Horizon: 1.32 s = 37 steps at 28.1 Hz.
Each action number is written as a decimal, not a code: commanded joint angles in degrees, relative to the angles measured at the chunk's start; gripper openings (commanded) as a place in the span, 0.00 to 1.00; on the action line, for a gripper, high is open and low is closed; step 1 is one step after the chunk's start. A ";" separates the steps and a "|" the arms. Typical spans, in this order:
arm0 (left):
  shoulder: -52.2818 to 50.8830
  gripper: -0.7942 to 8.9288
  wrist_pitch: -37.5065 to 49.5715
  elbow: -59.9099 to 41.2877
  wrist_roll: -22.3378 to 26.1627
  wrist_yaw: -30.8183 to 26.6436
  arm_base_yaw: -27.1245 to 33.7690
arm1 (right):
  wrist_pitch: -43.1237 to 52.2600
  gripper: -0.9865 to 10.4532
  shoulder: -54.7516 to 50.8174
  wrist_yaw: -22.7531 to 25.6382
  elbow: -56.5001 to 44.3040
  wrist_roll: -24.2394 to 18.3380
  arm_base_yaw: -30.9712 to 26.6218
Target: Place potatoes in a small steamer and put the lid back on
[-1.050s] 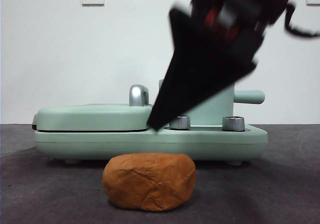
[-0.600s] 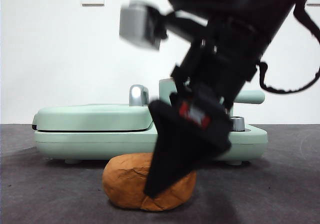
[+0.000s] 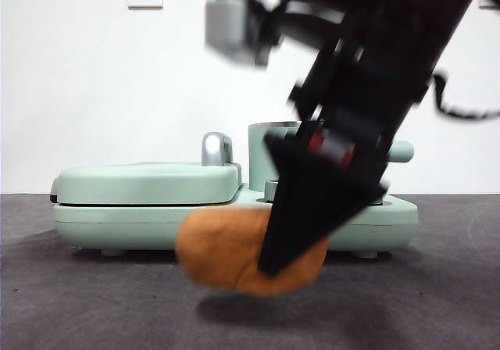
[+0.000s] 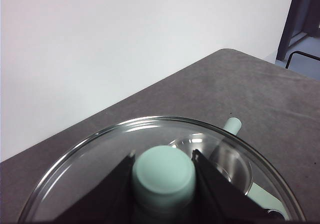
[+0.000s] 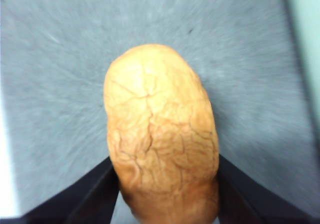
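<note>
Both grippers are holding something. The right gripper is clamped on the potato, which hangs just above the dark table, in front of the green cooker base and the steamer. The left gripper grips the green knob of the clear lid, held up over the steamer.

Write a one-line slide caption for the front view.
Right gripper lifts the wrinkled orange-brown potato clear of the dark table, before the mint-green cylindrical steamer pot.
</note>
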 commanded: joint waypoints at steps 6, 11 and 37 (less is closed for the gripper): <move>0.00 0.10 2.29 1.55 1.07 0.09 -0.20 | -19.30 0.26 -8.74 5.64 8.48 4.76 -7.96; 0.00 0.10 2.29 1.55 1.03 0.09 -0.20 | -21.86 0.28 -7.39 5.64 21.75 4.76 -16.44; 0.00 0.10 2.25 1.55 1.01 0.09 -0.22 | -24.63 0.28 32.52 2.36 58.12 4.59 -28.44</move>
